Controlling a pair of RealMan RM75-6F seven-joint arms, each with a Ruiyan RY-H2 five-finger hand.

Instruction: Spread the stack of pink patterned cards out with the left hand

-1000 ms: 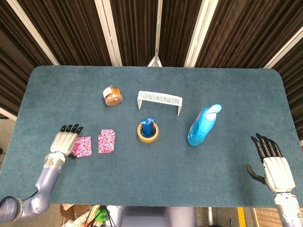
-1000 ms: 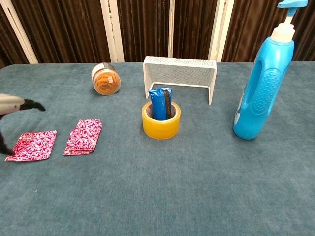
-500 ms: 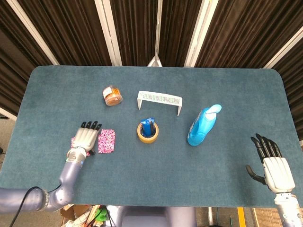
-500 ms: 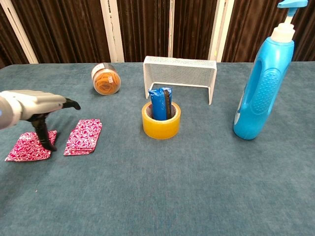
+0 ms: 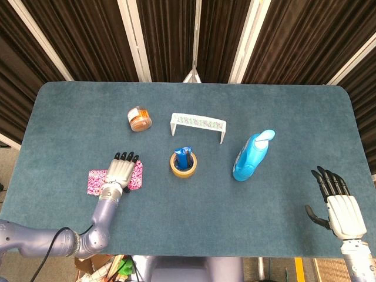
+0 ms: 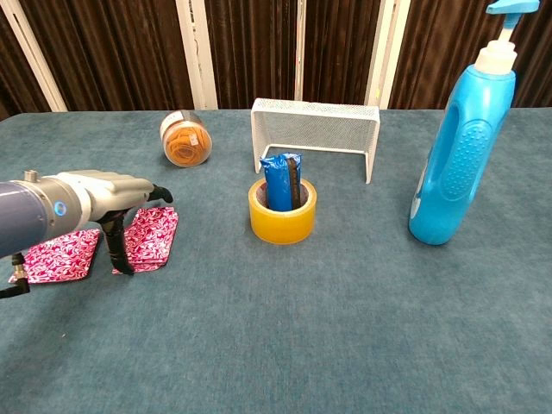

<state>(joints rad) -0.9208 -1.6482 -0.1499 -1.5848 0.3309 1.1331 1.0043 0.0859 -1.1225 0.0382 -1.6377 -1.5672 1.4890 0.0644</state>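
— Why is the left hand [image 5: 121, 172] flat like that?

— Its fingers are stretched out and a little apart, palm down over the stack of pink patterned cards [image 6: 148, 239], gripping nothing. I'd guess a flat hand is for sliding cards sideways. One pink card [image 5: 97, 181] lies just left of the stack, near the table's [image 5: 282, 111] front-left.

— Is it pressing yet?

— Only the thumb [image 6: 115, 242] reaches down beside the stack (contact, I can't tell).

— And the right hand [image 5: 336, 204]?

— Empty, fingers spread, well apart.

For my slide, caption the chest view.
Left hand hovering over pink patterned cards beside a yellow tape roll.
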